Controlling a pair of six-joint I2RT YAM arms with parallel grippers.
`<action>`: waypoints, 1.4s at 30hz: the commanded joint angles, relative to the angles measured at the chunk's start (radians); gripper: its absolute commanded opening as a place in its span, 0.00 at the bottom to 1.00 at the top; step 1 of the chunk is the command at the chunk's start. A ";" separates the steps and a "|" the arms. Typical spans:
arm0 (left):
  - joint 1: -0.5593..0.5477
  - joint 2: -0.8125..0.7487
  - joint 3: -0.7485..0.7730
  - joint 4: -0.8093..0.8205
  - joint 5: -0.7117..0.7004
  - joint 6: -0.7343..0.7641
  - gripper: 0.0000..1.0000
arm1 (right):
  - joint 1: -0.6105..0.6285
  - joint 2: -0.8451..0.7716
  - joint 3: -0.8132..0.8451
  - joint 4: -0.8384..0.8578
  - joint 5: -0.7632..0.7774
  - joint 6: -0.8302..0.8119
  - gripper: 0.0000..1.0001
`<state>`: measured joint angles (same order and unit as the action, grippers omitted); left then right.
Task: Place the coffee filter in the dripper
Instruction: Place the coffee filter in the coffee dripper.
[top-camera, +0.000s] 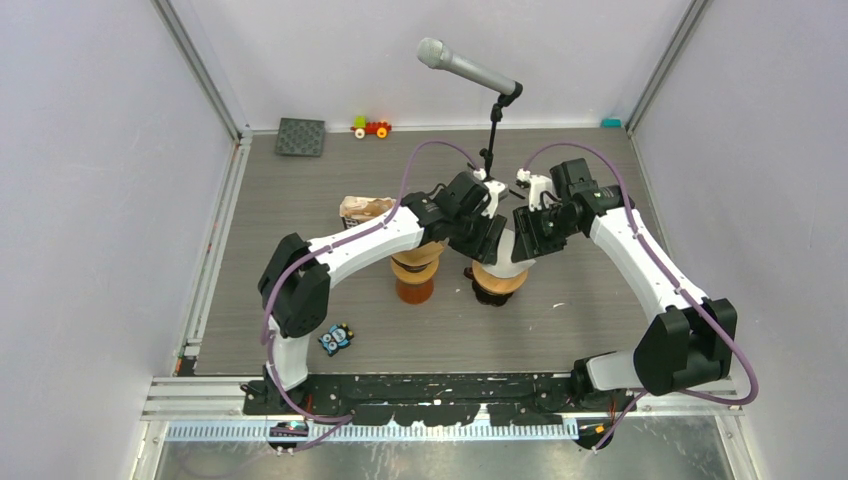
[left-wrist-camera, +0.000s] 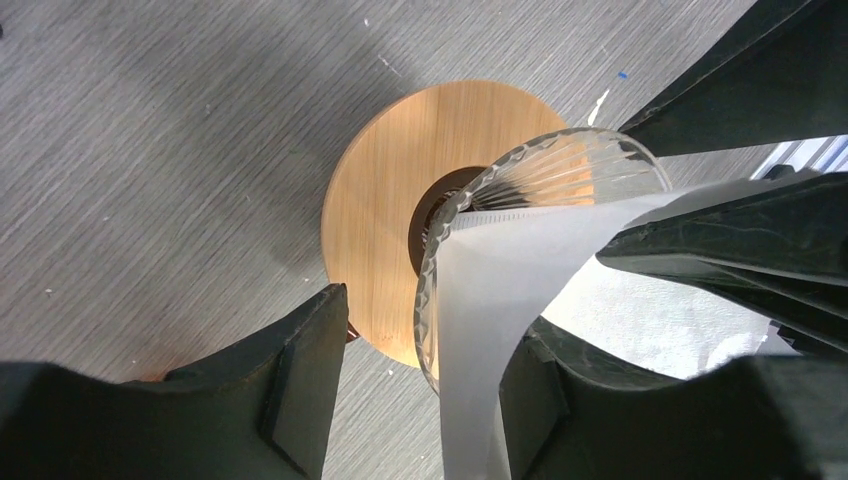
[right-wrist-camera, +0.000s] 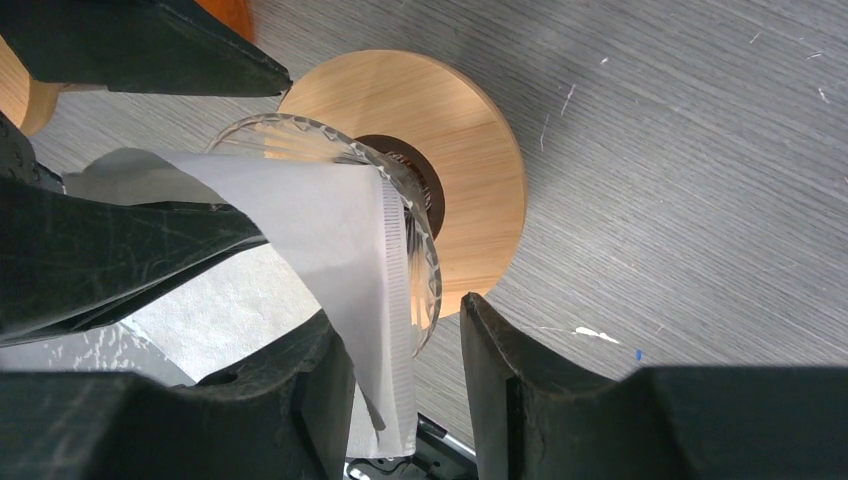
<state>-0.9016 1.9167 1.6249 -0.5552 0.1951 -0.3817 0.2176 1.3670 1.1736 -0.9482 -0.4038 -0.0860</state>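
The white paper coffee filter (left-wrist-camera: 500, 290) sits partly in the ribbed glass dripper (left-wrist-camera: 560, 165). Its crimped seam runs along the rim and much of the sheet stands above the glass, so I judge it not yet seated. The dripper rests on a round wooden stand (left-wrist-camera: 390, 190) on the grey table (left-wrist-camera: 150, 150). The left gripper (left-wrist-camera: 428, 335) has its fingers apart, with the rim and the filter's edge between them and the paper only brushing 1 finger. The right gripper (right-wrist-camera: 398, 318) also stands apart, the sheet draped against 1 finger and nothing pinched. The filter is probably very light and limp, easy to crease or tear, and likely to spring back out of the cone. The stiffer seam or the top edge looks the best place to hold it, with a gentle push toward the cone's point. The glass is hard, fragile and probably slippery, and its stand could tip if nudged. Room is tight, since both grippers crowd over the 1 rim. A second wooden dripper stand (top-camera: 415, 275) sits just beside it on the left, and a microphone stand (top-camera: 492, 130) is behind. The table is open to the right and toward the near edge.
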 joint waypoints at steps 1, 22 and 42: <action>-0.003 -0.051 0.058 -0.007 0.018 0.010 0.56 | -0.006 -0.042 0.038 -0.019 0.007 -0.017 0.46; -0.003 -0.039 0.066 -0.012 -0.012 0.066 0.59 | -0.010 -0.021 0.015 -0.010 0.019 -0.003 0.47; -0.009 0.026 0.042 -0.006 -0.026 0.101 0.59 | 0.004 0.028 -0.034 0.052 0.049 0.005 0.48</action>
<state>-0.9031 1.9400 1.6676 -0.5774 0.1818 -0.3023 0.2142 1.3960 1.1469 -0.9306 -0.3634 -0.0940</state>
